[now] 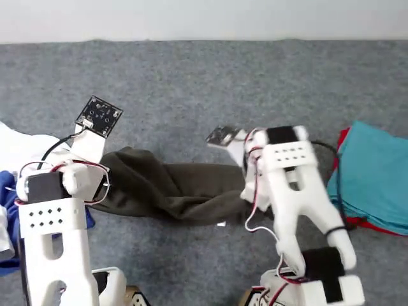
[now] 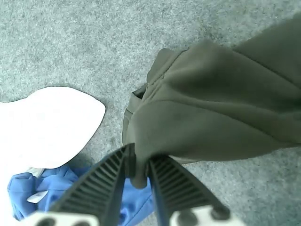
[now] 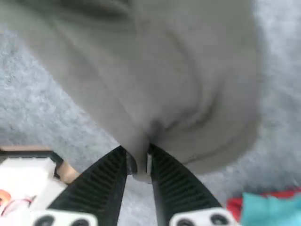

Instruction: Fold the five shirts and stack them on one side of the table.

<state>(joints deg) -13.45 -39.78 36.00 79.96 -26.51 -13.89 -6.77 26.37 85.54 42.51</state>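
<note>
A dark olive shirt point(image 1: 167, 185) hangs stretched and bunched between the two arms over the middle of the grey table. My left gripper point(image 2: 137, 165) is shut on one end of the olive shirt point(image 2: 211, 103), near the table's left side. At the other end, my right gripper point(image 3: 138, 164) is shut on a fold of the same olive shirt point(image 3: 155, 75). A teal shirt point(image 1: 376, 175) lies folded on a red one point(image 1: 357, 222) at the right edge. A white shirt point(image 1: 22, 150) and a blue shirt point(image 1: 9, 185) lie crumpled at the left edge.
The grey carpet-like table top point(image 1: 210, 83) stretches free behind the arms up to a white wall. Both arm bases point(image 1: 191, 290) stand at the near edge. In the left wrist view the white shirt point(image 2: 44, 125) and blue shirt point(image 2: 56, 188) lie close beside the gripper.
</note>
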